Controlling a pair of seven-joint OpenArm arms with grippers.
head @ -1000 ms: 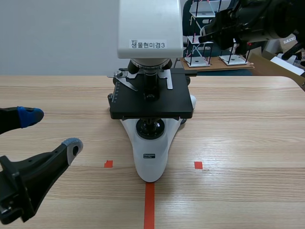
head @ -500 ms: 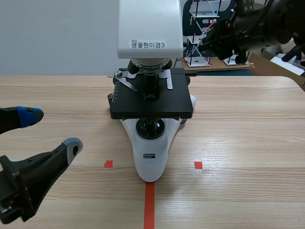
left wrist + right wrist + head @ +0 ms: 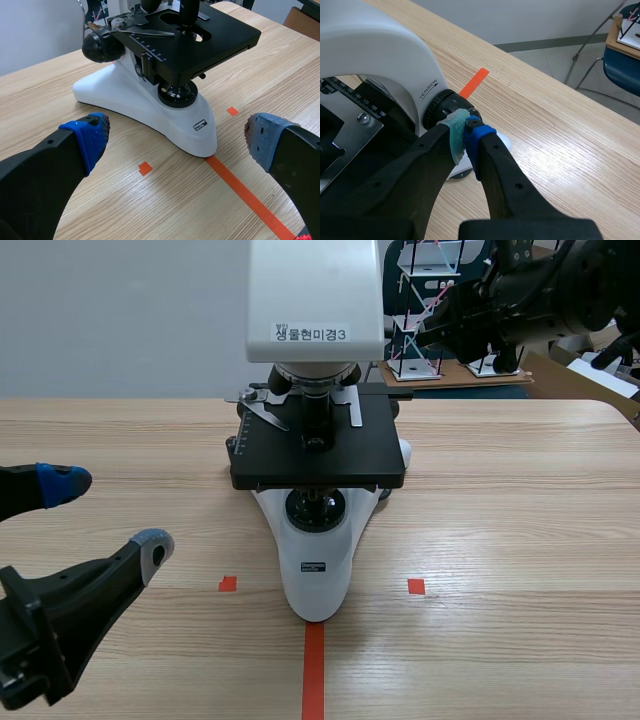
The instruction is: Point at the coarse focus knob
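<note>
White microscope with black fittings (image 3: pixel 316 570) stands mid-table on the light wooden table (image 3: pixel 520 540). Its flat black stage (image 3: pixel 318 452) faces the robot. Its rounded white foot sits on the end of an orange-red tape line (image 3: pixel 314 675), and a small orange-red square (image 3: pixel 228 583) lies on the table at each side of the foot.

Coarse focus knob (image 3: pixel 438 107): a black ribbed ring on the side of the microscope's white arm, just beside the printed word TENSION, seen in the right wrist view. A smaller black knob (image 3: pixel 470 112) sticks out from its centre.

Right gripper (image 3: pixel 465 134): claw pinched narrow, nothing held, the grey-green pad (image 3: pixel 454 139) and blue pad (image 3: pixel 480 136) pressed together. The tips sit right at the outer end of the knob pair and partly cover the smaller knob. Whether they touch the ribbed ring itself cannot be told. In the scene view the right arm (image 3: pixel 540 290) is raised, coming in high beside the microscope's head on its right.

Left gripper (image 3: pixel 108 515): claw wide, nothing held, blue-padded fingers (image 3: pixel 92 135) spread far apart. It is low over the table, to the left and front of the microscope and well apart from it. In the left wrist view the microscope's foot lies ahead, between the spread fingers, and a second black knob (image 3: pixel 102 46) shows on the microscope's left flank.
</note>
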